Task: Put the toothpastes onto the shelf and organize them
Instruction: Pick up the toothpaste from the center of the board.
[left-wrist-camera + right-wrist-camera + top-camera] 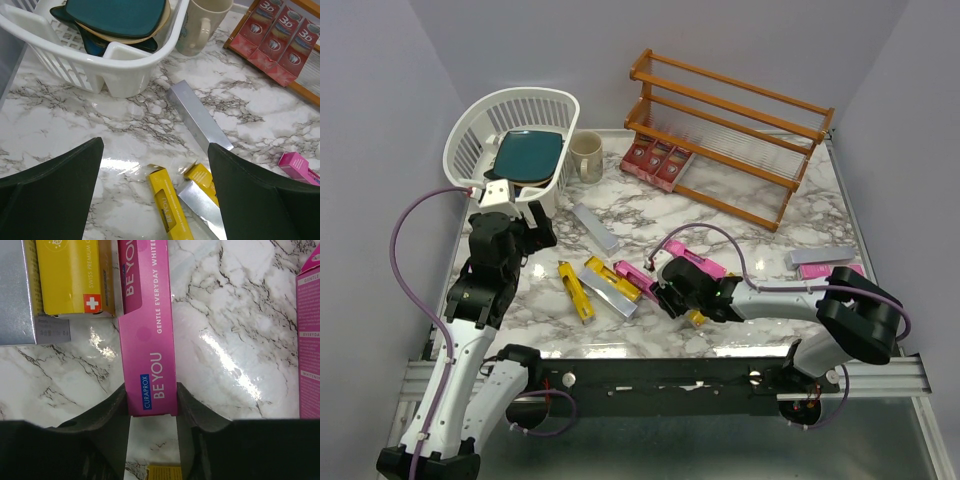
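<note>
Marble table [650, 215] with the shelf [730, 113] at its far right corner. Right gripper [152, 407] is clamped on a pink toothpaste [147, 340] near the front edge, probably shelf-bound. Left gripper [155, 147] is spread apart, idle.

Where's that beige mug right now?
In the top view, the beige ceramic mug stands back-left, between the white plastic basket and the reddish-brown wooden shelf.

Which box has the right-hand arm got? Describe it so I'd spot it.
On the marble table, follow the right arm leftward to its tip. Its jaws pinch one end of a pink carton; unlike the other pink cartons, it lies against a yellow carton.
</note>
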{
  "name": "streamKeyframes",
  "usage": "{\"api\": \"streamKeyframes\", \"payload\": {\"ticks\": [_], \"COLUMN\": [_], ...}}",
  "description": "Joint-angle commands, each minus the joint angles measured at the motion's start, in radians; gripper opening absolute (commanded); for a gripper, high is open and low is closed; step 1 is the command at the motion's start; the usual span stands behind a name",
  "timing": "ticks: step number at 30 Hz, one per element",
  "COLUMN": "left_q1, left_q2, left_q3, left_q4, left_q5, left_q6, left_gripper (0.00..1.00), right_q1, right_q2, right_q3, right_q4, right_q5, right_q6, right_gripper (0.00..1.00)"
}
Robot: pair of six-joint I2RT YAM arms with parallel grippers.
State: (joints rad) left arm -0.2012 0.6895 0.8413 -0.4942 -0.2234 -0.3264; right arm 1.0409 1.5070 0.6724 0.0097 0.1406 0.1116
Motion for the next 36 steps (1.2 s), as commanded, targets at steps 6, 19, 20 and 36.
{"api": "streamKeyframes", "payload": {"ticks": [6,19,20,36], "left_q1": [0.020,0.036,0.037,0.040], "left_q2": [-0.019,-0.015,-0.013,-0.031], "left_q3": [-0.013,-0.022,-0.024,-0.036], "left_q4": [0.026,0.037,0.037,0.043], "left_q5": [0.042,0.081,0.082,0.107], "left_q6": [-0.005,-0.011,-0.011,-0.017], "left_gripper": [0.99,0.99,0.99,0.99], "right_q1": [0.010,-0.050,-0.068,-0.524], "right_q2": [-0.139,-0.456,-0.473,-0.467], "right_q3": [-0.051,-0.122,-0.135,-0.192], "right_q4": [-0.007,0.019,0.027,0.246], "right_q5": [0.022,0.094,0.082,-0.360], "right_q6": [0.083,0.302,0.322,0.669], "right_gripper": [0.34,0.29,0.29,0.31]}}
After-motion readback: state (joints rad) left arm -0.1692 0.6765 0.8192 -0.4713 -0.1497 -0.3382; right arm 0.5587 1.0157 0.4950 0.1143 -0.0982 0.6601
